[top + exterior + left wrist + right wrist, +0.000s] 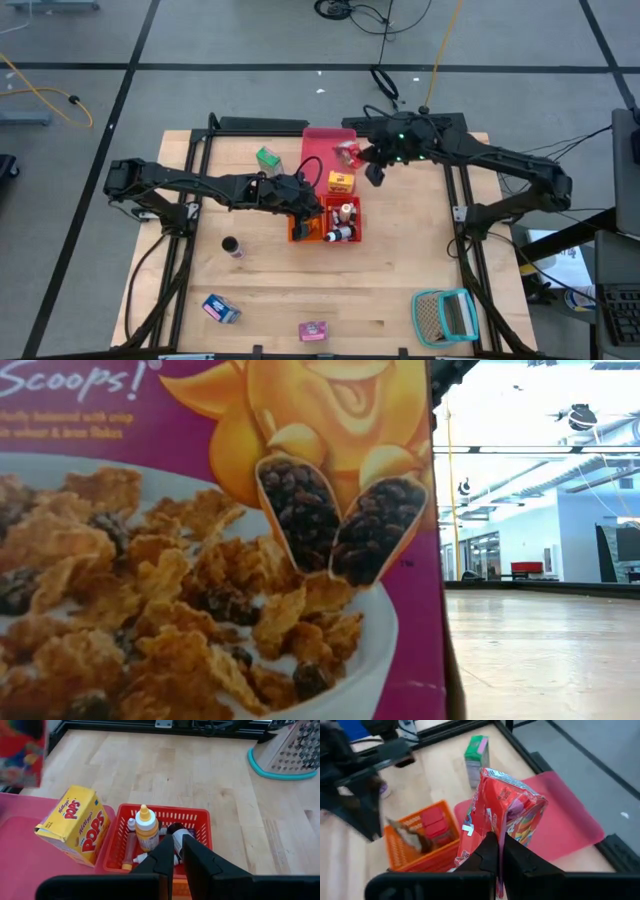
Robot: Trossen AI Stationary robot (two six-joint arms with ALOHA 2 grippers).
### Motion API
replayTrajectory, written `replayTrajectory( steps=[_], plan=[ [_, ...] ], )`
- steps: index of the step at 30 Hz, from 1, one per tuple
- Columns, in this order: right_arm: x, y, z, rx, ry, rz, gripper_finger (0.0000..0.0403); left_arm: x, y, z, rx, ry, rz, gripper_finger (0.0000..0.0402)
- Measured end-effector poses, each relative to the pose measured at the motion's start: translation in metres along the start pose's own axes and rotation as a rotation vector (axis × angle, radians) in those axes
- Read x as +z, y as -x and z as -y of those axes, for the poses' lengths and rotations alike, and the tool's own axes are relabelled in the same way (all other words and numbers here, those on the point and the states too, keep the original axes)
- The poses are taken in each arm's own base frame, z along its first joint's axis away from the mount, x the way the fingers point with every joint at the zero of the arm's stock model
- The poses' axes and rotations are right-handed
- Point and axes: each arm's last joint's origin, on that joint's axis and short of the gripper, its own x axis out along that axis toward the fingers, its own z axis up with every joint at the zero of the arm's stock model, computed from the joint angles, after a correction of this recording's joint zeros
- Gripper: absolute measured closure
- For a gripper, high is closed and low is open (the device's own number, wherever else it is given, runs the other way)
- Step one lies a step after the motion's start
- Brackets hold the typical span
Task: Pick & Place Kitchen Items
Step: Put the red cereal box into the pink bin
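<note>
The red snack box [507, 815] is pinched in the jaws of the right gripper [496, 851] and held up in the air, with its long side pointing away from the jaws, right above the pink tray [570, 822]. The move that looks to come next is a straight set-down onto that tray, beside the yellow Pops box [75, 822], and the right arm is the nearer one for it. The left gripper [177, 851] is held well above the orange basket beside the red basket [197, 815] of little bottles, its jaws almost pressed together on nothing.
</note>
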Motion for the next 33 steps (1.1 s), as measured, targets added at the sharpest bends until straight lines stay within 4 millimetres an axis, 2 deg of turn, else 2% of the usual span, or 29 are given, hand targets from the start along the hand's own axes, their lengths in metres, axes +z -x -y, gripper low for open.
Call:
replayTrajectory(
  steps=[12,18,21,30,33],
  plan=[
    [-0.006,-0.054,0.032,-0.078,-0.045,-0.087,0.0401,0.000,0.000,0.000,-0.001,-0.006,0.005,0.0360],
    [-0.010,-0.071,0.043,-0.098,-0.072,-0.111,0.0401,0.000,0.000,0.000,-0.001,-0.010,0.005,0.0360],
    [-0.012,-0.076,0.044,-0.093,-0.070,-0.122,0.0401,0.000,0.000,0.000,-0.001,-0.010,0.005,0.0360],
    [-0.012,-0.077,0.044,-0.049,-0.077,-0.115,0.0401,0.000,0.000,0.001,-0.003,-0.010,0.005,0.0360],
    [-0.019,-0.081,0.046,-0.049,-0.073,-0.114,0.0401,0.000,0.000,0.002,-0.006,-0.012,0.005,0.0360]
  ],
)
